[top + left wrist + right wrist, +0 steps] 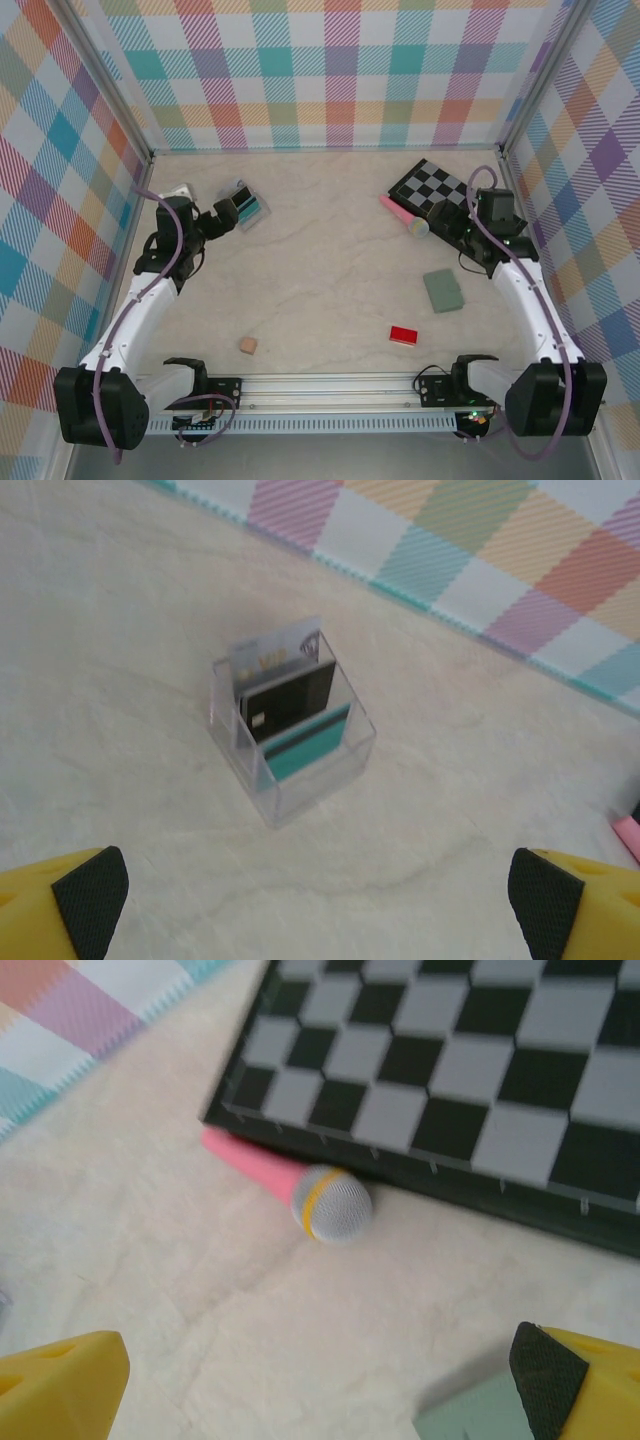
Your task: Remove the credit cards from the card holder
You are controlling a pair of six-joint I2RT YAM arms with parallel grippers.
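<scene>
In the clear card holder (303, 796), all three credit cards (290, 702) sit untouched, so nothing's out yet. Left gripper (318, 895) and right gripper (322, 1388) both gape wide, empty.

Right gripper (320, 1390) spread wide over the table (150, 1260), a pink toy microphone (322, 1202) lying against the checkered board (450, 1060) edge, a grey-green flat object (470, 1422) poking in beside one black-padded fingertip (542, 1380).
</scene>
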